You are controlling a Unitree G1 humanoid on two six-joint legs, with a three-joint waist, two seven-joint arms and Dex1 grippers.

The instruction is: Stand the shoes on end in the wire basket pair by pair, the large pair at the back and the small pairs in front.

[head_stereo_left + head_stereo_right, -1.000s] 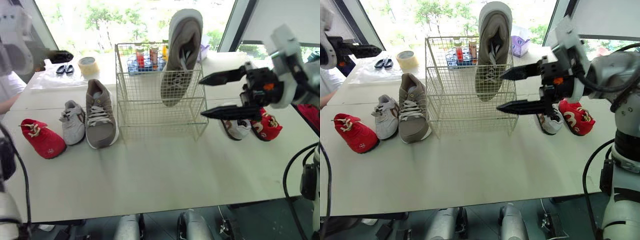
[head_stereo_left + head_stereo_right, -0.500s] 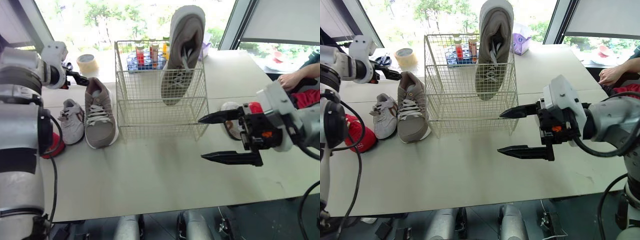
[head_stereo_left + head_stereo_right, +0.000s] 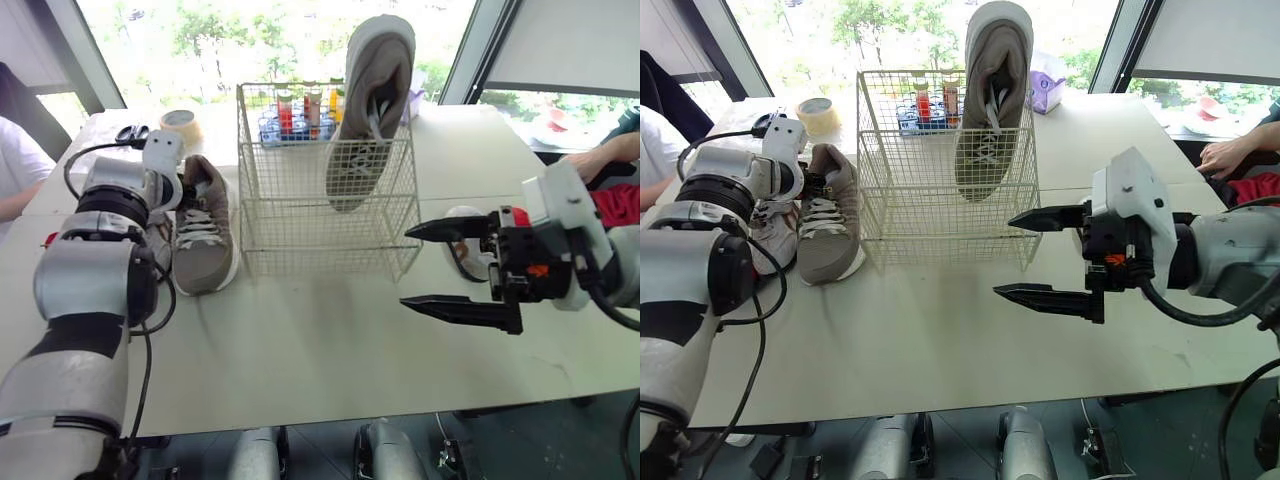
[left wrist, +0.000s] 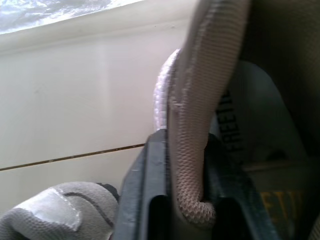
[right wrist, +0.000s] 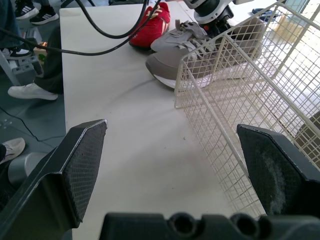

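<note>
the left gripper (image 4: 187,165) is clamped on the heel collar of a large taupe sneaker (image 3: 205,235), one finger inside the shoe and one outside. that sneaker lies flat on the table (image 3: 300,340), just to the left of the wire basket (image 3: 320,235). its mate (image 3: 365,110) stands on end in the basket's back right corner, heel up and well above the rim. a small grey sneaker (image 5: 180,37) and a small red shoe (image 5: 150,25) lie further left. the right gripper (image 3: 405,267) hovers empty over the table by the basket's front right corner, fingers spread wide. a small white shoe (image 3: 456,213) lies just behind it.
</note>
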